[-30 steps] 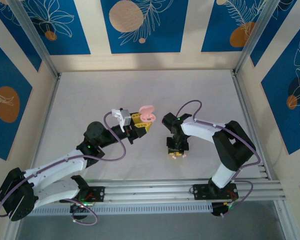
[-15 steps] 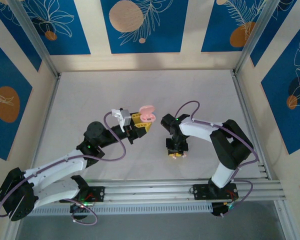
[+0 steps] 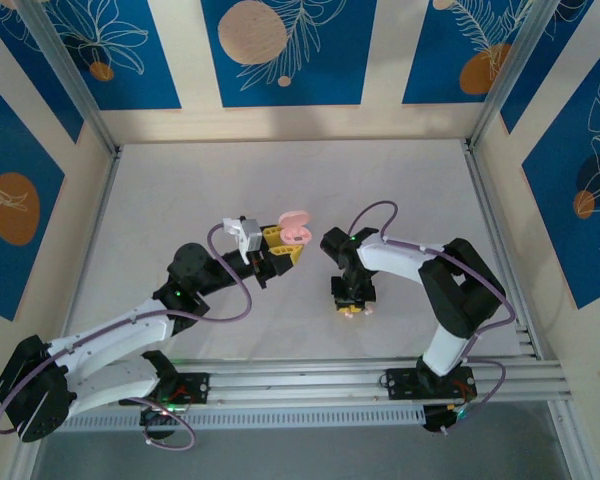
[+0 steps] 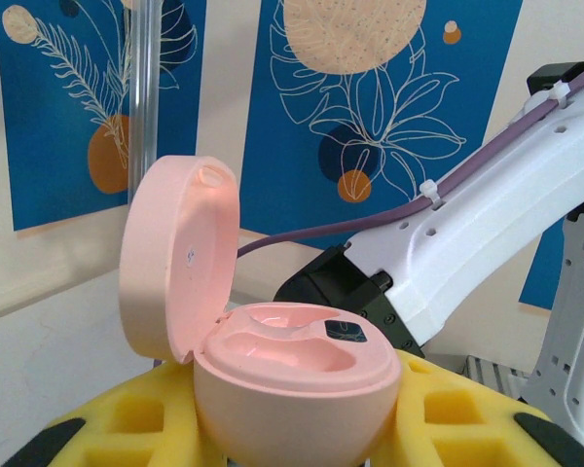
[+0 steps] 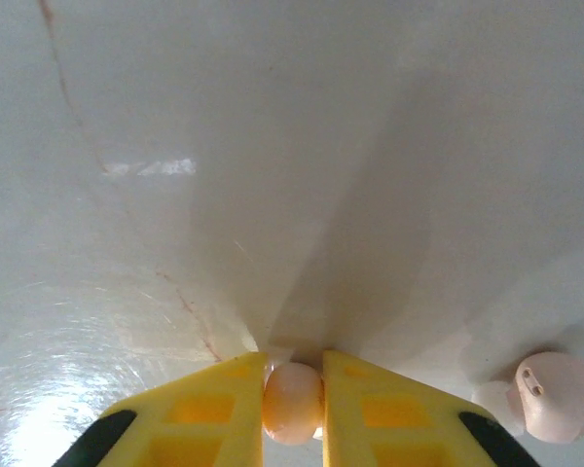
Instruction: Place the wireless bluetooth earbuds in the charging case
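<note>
Left claw grips the open pink charging case, mid-frame, its wells apparently empty. Right claw pinches one pink earbud on the bench, bottom centre. A second pink earbud lies lower right. Neither is inserted yet.

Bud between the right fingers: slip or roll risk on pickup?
Probably slippery: the pink earbud looks smooth and rounded, so it may squirt from the right gripper. Likely light, being tiny beside the yellow fingers. Looks rigid; unlikely to deform.
</note>
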Robot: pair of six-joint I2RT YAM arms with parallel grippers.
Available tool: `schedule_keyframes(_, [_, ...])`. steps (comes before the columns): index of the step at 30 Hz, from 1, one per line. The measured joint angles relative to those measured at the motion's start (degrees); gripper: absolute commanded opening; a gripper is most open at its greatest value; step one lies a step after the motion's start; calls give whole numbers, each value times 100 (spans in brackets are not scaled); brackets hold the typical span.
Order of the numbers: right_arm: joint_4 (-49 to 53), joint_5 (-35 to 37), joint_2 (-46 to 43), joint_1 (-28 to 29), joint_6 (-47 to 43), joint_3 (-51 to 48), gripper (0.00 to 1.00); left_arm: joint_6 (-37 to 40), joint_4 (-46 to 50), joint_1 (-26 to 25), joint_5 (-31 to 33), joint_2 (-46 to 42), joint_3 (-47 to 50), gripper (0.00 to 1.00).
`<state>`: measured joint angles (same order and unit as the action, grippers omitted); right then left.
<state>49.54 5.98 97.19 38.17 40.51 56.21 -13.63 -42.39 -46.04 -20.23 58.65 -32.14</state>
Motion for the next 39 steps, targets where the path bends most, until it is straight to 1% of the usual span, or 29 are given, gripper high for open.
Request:
schedule_keyframes(3, [-90,-205,-308,-74,-50,-11,19,0,0,0,22,0,0,18])
schedule_keyframes(6, [-503,-855,-938,-321,-109,-160,19,2,4,0,87,-17,0,18])
schedule_keyframes(9, [-1239,-2041,-1707,-852,-22,-527,20,9,37,0,151,-85,2,18])
schedule_keyframes(12, [-2120,-3342,-2109,-1360,249,-848,21,24,44,0,199,-153,2,18])
schedule_keyframes(16, [-3158,-4972,-2081,-1731,636,-876,21,33,55,0,236,-160,2,19])
schedule_keyframes(19, [-3840,-5871,-1976,-1867,1045,-874,21,55,74,0,238,-162,2,18])
schedule_keyframes(22, [-4417,-6507,-1840,-1917,1471,-870,21,66,125,0,258,-170,13,18])
schedule_keyframes(25, [-4793,-6874,-1794,-1919,1818,-868,21,79,170,0,278,-240,55,18])
schedule_keyframes(28, [-5034,-7066,-1792,-1919,2105,-863,21,179,271,0,280,-323,66,19])
schedule_keyframes(33, [-5174,-7095,-1794,-1945,2457,-844,21,334,433,0,278,-387,66,20])
schedule_keyframes(39, [-5158,-7042,-1897,-1956,2603,-831,21,546,680,0,273,-391,66,20])
